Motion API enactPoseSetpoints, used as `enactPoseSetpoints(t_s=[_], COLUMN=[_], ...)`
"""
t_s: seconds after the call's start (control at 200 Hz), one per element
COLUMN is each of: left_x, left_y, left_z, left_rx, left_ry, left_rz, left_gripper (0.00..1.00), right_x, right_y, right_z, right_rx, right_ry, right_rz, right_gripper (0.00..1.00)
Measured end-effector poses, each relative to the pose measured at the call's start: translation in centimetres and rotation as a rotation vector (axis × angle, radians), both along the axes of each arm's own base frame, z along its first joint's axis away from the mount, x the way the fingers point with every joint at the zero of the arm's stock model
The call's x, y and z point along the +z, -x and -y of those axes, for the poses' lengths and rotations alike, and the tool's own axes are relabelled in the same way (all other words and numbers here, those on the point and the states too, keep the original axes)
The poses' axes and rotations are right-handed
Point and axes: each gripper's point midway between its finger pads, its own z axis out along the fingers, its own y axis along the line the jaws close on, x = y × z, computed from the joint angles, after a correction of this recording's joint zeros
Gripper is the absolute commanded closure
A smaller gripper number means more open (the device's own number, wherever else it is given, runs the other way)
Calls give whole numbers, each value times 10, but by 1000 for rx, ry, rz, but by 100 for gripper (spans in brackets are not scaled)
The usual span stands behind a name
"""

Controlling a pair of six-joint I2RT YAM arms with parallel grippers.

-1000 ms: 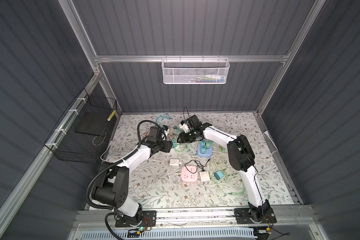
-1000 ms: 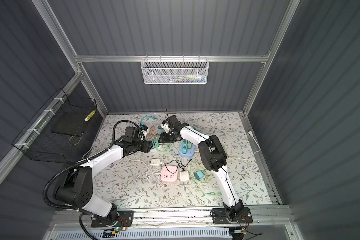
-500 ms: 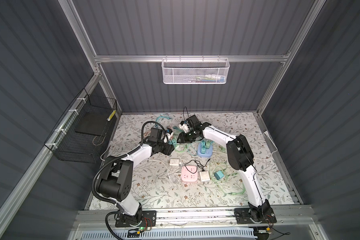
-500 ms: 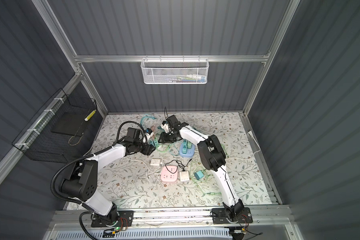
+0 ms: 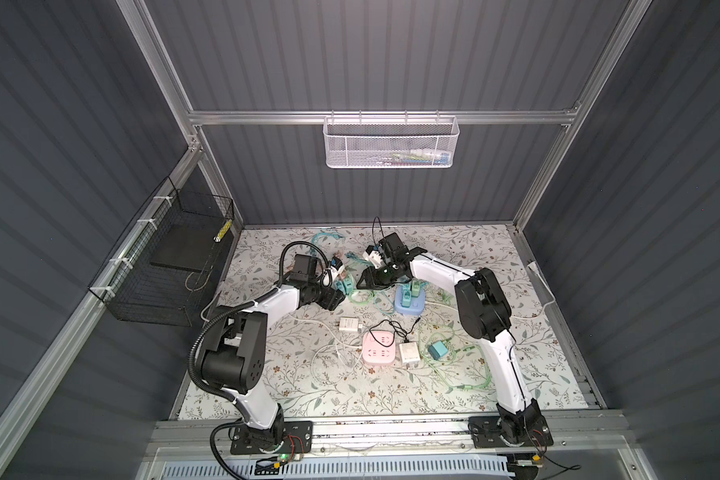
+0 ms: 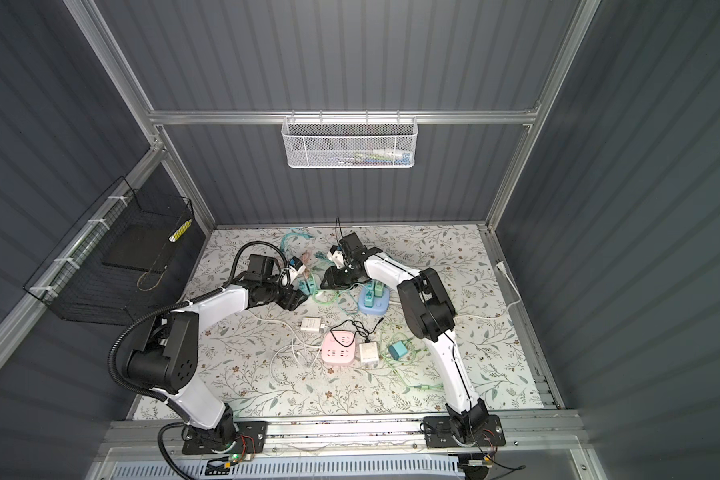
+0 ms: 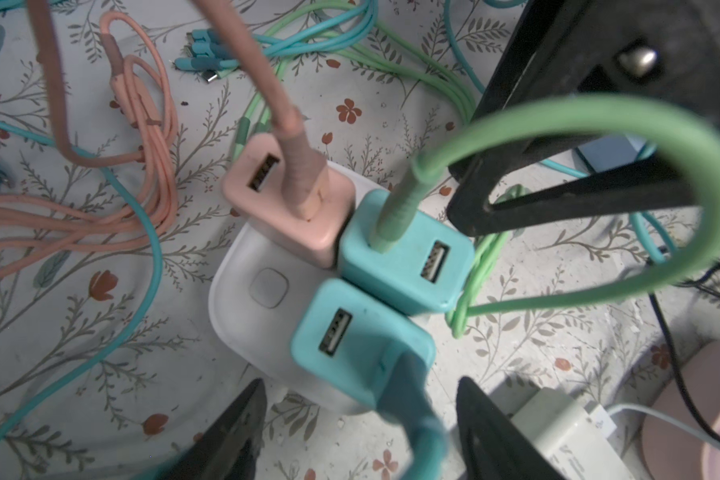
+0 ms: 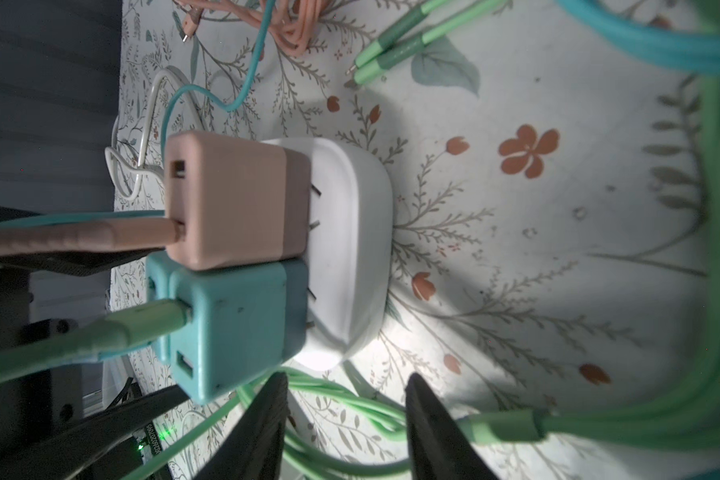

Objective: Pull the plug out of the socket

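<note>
Flowered mat [image 5: 321, 390], grey ribbed walls [image 5: 371, 62]; left pincer [image 7: 360, 384] and right pincer [image 8: 346, 380] gape, seemingly empty, beside socket [image 7: 235, 320].

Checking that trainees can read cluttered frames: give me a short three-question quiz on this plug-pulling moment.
1. How many chargers stand in the white rounded plastic socket block?
2. Which cable enters the pink plastic cube charger? A green, B pink, C teal.
3. True or false: the right pincer is open, holding nothing.
Key: 1 three; 2 B, the pink cable; 3 true.
</note>
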Motion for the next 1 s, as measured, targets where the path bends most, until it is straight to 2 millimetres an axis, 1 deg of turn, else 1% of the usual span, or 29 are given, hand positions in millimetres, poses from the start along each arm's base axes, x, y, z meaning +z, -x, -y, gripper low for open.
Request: enactPoseSetpoints(t_s=[0.275, 0.48, 0.816, 1.001], left_x=[-4, -5, -12, -13], left_y=[-11, -19, -18, -18], left_z=[-1, 3, 5, 5], left_rx=[-43, -79, -107, -113], left_ry=[9, 9, 4, 2], left_rz=[20, 40, 39, 41], left_gripper=[27, 28, 33, 35], right_x=[7, 13, 24, 38], right_y=[1, 3, 4, -1], right_z=[-6, -9, -17, -24], right_rx=[22, 40, 62, 66], right_ry=[-45, -74, -133, -169], right_rz=[2, -2, -4, 9], right_gripper=[48, 45, 43, 44])
